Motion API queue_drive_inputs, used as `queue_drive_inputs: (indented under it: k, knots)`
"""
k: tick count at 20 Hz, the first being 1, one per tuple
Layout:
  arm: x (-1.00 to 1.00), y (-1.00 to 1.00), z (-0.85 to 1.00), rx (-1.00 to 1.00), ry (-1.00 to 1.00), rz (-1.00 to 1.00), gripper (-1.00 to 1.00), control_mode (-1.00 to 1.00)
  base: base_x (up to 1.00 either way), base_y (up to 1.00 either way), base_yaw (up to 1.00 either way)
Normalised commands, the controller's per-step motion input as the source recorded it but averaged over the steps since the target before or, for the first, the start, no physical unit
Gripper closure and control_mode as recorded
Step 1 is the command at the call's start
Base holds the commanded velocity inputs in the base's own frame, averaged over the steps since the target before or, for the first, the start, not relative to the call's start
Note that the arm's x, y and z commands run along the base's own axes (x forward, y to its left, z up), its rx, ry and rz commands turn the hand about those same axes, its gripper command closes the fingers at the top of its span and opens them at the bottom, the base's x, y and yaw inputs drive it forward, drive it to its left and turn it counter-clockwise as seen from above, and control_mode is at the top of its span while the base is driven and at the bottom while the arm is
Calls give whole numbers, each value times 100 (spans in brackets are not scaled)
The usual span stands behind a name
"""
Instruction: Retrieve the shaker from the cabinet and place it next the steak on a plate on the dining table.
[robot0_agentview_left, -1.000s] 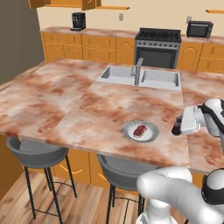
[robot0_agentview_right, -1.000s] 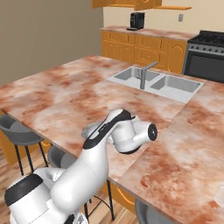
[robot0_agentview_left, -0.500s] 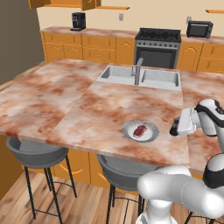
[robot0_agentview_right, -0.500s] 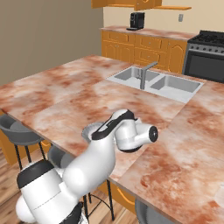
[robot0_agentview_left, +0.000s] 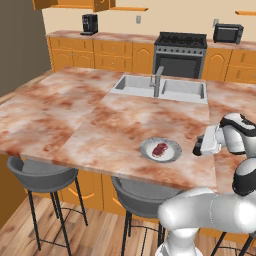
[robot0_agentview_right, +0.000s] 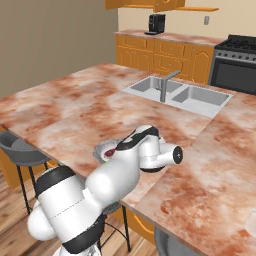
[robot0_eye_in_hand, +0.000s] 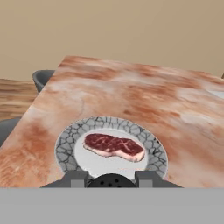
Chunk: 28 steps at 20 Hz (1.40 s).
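Carrying the shaker toward the plate on the dining table.

Left base view: gripper (robot0_agentview_left: 199, 148) held low over the dining table (robot0_agentview_left: 75, 120), just right of the plate (robot0_agentview_left: 172, 152) with the steak (robot0_agentview_left: 160, 149) — likely lined up to set down beside the meat. Right base view: plate (robot0_agentview_right: 101, 149) peeks out behind the arm. Hand view: fingertips (robot0_eye_in_hand: 75, 178) closed on the shaker (robot0_eye_in_hand: 111, 180), its black perforated cap between them, at the plate's (robot0_eye_in_hand: 65, 144) near rim, steak (robot0_eye_in_hand: 113, 146) just beyond.
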Motion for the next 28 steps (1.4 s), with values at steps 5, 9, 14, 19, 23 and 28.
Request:
queue_drive_inputs:
  k: [5, 9, 14, 19, 23, 28]
  knots:
    - [24, -8, -31, 0, 0, 0, 100, -100, 0, 0, 0]
    - [25, -6, -30, 0, 0, 0, 100, -100, 0, 0, 0]
    - [26, -5, -27, 0, 0, 0, 100, -100, 0, 0, 0]
    - [22, -7, -25, 0, 0, 0, 100, -100, 0, 0, 0]
    - [19, -11, -24, 0, 0, 0, 100, -100, 0, 0, 0]
    - [15, -12, -23, 0, 0, 0, 100, -100, 0, 0, 0]
